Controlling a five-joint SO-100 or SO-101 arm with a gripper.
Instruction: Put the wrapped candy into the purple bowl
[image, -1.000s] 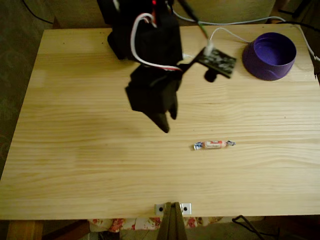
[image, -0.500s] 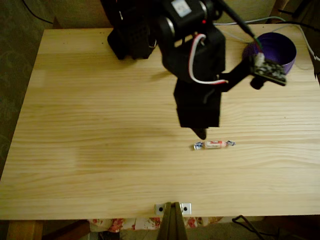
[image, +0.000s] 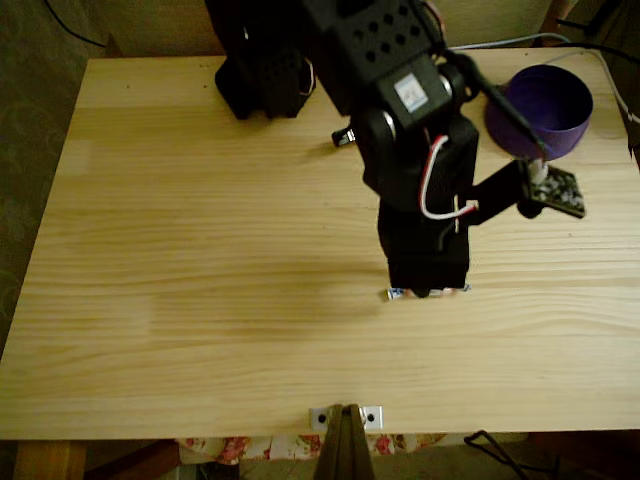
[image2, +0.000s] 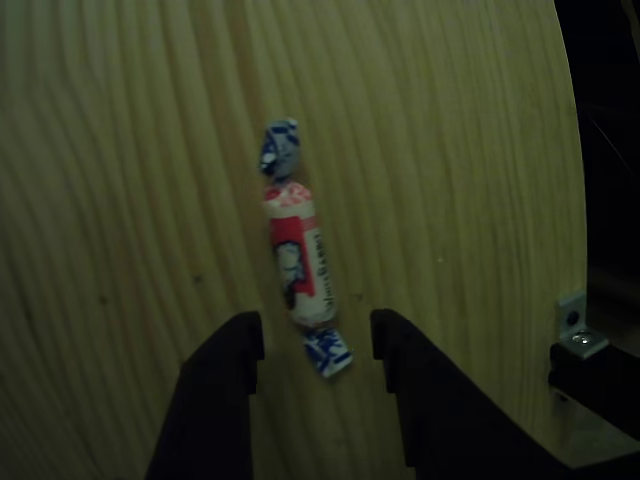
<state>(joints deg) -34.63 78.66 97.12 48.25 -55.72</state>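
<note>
Straddling: my black two-finger gripper (image2: 314, 345), fingers spread, brackets the near twist for a pinch.
Candy: white-and-red wrapped cylinder (image2: 298, 255), flat on pine table (image: 180, 300).
Bowl: round purple plastic bowl (image: 540, 112), well apart.

A pale pine tabletop (image: 200, 300) made of glued boards fills most of the fixed view, its grain running left to right. A small metal bracket (image: 345, 416) with two screws sits at the tabletop's near edge, with a dark upright post rising just in front of it. Below that edge, floral fabric (image: 235, 448) in red and cream peeks out. Dark olive carpet (image: 30, 120) lies left of the tabletop. White and black cables (image: 500, 44) trail past the far edge. In the other view the lighting is dim and greenish, and the bracket (image2: 578, 332) appears at the tabletop's edge.
</note>
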